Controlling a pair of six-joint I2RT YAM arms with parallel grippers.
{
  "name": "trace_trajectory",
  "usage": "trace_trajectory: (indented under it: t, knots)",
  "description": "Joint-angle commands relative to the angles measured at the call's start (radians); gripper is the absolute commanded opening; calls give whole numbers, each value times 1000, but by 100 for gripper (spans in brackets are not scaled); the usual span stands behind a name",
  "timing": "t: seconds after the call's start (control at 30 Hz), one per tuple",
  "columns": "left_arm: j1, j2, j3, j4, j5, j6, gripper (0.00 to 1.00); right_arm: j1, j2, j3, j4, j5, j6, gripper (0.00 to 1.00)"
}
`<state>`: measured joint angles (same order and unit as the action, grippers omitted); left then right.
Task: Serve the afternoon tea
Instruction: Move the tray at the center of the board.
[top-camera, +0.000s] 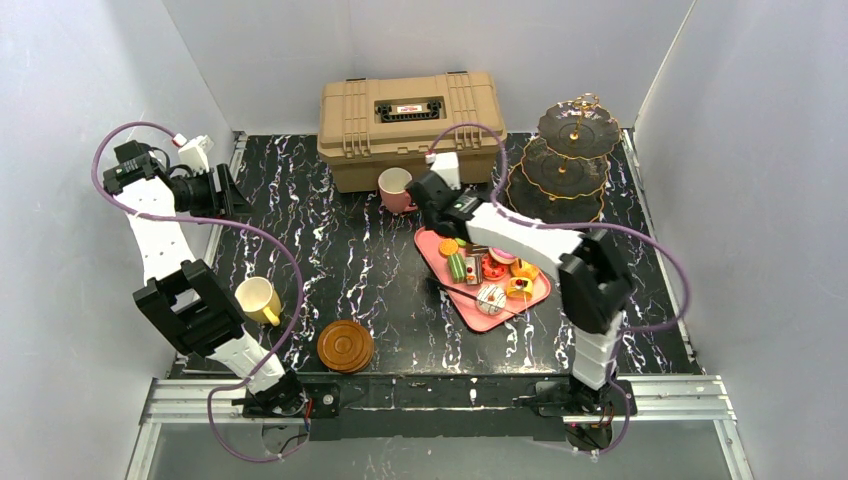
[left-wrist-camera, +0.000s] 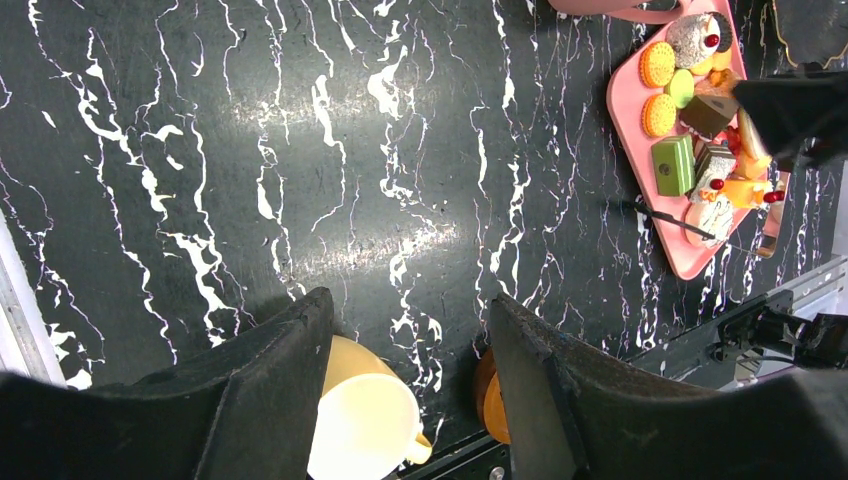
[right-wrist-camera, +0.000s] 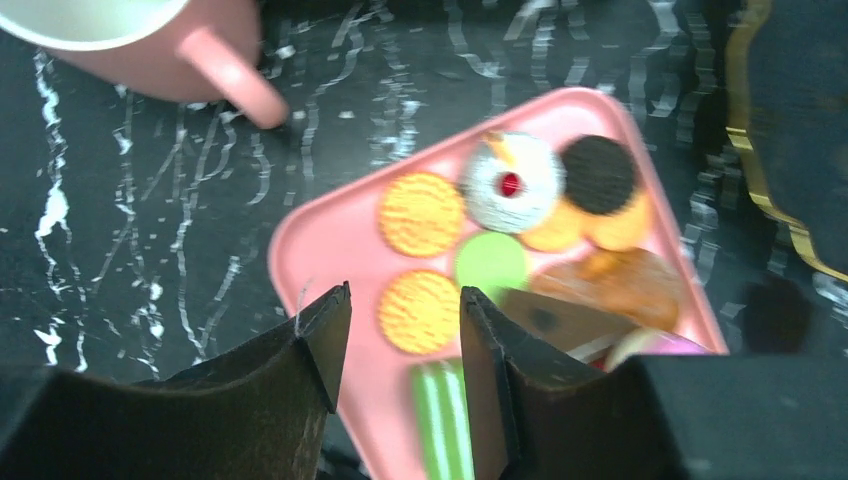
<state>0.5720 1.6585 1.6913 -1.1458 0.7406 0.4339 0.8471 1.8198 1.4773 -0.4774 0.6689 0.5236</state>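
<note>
The three-tier black stand (top-camera: 565, 165) with gold rims stands at the back right; its edge shows in the right wrist view (right-wrist-camera: 790, 130). A pink tray (top-camera: 455, 292) of small pastries lies in the middle right. My right gripper (top-camera: 432, 205) hovers open and empty over the tray's far corner (right-wrist-camera: 330, 230), with an orange biscuit (right-wrist-camera: 420, 312) below the gap (right-wrist-camera: 405, 292). The pink cup (top-camera: 397, 188) stands just beyond it (right-wrist-camera: 150, 40). My left gripper (top-camera: 238, 195) is open and empty at the far left (left-wrist-camera: 408, 300). The yellow cup (top-camera: 258, 299) and a brown saucer (top-camera: 345, 345) sit near the front left.
A tan plastic toolbox (top-camera: 410, 125) stands closed at the back, right behind the pink cup. White walls close in the black marbled table (top-camera: 330, 250) on three sides. A metal rail (top-camera: 440, 395) runs along the near edge. A black-handled utensil crosses the tray's near side.
</note>
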Motion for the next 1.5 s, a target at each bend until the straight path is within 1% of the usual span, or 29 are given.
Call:
trace_trajectory:
  t: [0.0,0.13,0.4,0.63,0.77,0.83,0.9,1.0,1.1,1.23,1.47]
  knots:
    - [-1,-24,26,-30,1,7,57,18,144,136,66,-91,-48,51]
    - [-1,-25,39,-35,-9,14,57,54,218,144,164,-140,-87,50]
    - [-2,-28,44,-38,-24,23,57,66,290,97,239,-187,-95,46]
    - [-1,-29,51,-42,-29,23,57,73,340,58,254,-160,-102,40]
    - [-1,-28,53,-43,-26,21,57,73,347,36,256,-131,-114,39]
    - [-1,-26,53,-43,-24,19,57,75,348,24,257,-124,-115,35]
    - [0,-25,56,-43,-26,19,57,75,345,14,245,-121,-106,26]
    - [0,-25,56,-43,-27,19,57,83,314,-40,236,-103,-70,12]
    - [0,-28,59,-45,-26,20,57,98,257,-129,226,-98,-37,1]
    - [1,-34,66,-53,-23,26,57,115,155,-235,181,-99,-34,1]
    - [1,-40,71,-58,-10,32,57,115,-64,-432,84,-203,-80,1]
